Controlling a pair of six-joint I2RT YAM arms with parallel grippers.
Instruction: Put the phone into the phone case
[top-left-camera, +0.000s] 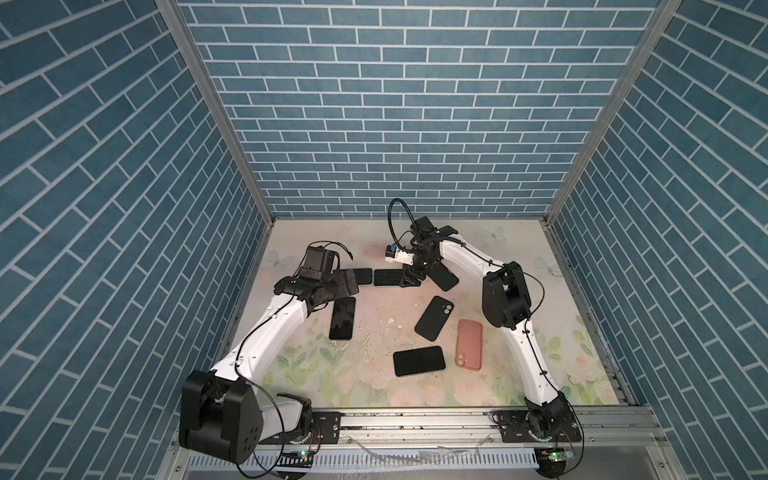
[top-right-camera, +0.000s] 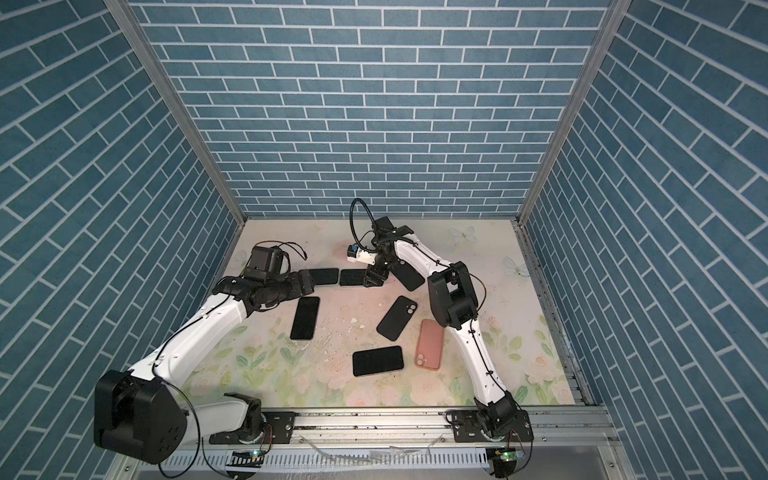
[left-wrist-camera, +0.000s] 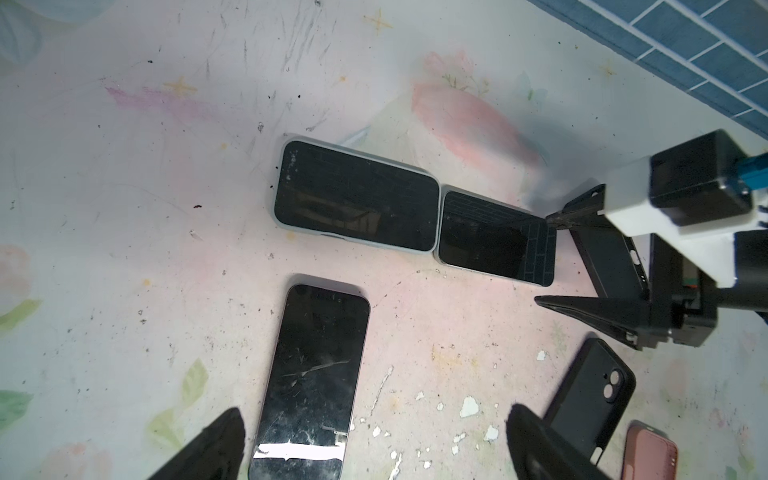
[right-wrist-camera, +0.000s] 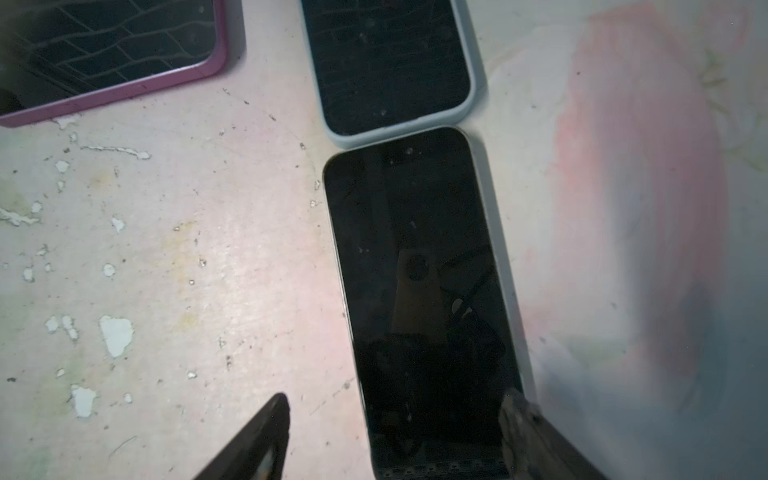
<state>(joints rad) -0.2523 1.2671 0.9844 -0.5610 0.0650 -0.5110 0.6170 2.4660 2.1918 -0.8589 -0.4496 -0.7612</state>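
A bare dark phone (right-wrist-camera: 419, 291) lies screen up at the back of the table, end to end with a phone in a pale blue case (right-wrist-camera: 386, 62). My right gripper (right-wrist-camera: 395, 419) is open over the bare phone's near end. One finger sits at the phone's long edge and the other stands well off its opposite side; both top views show it there (top-left-camera: 409, 280). An empty black case (top-left-camera: 434, 316) and a pink case (top-left-camera: 469, 344) lie at mid-table. My left gripper (left-wrist-camera: 374, 415) is open and holds nothing.
A purple-rimmed phone (left-wrist-camera: 311, 374) lies partly between the left fingers. Another black case (top-left-camera: 444, 276) lies under the right arm. A dark phone (top-left-camera: 419, 360) rests flat nearer the front. The table's surface (left-wrist-camera: 469, 405) is chipped. Blue brick walls enclose the table.
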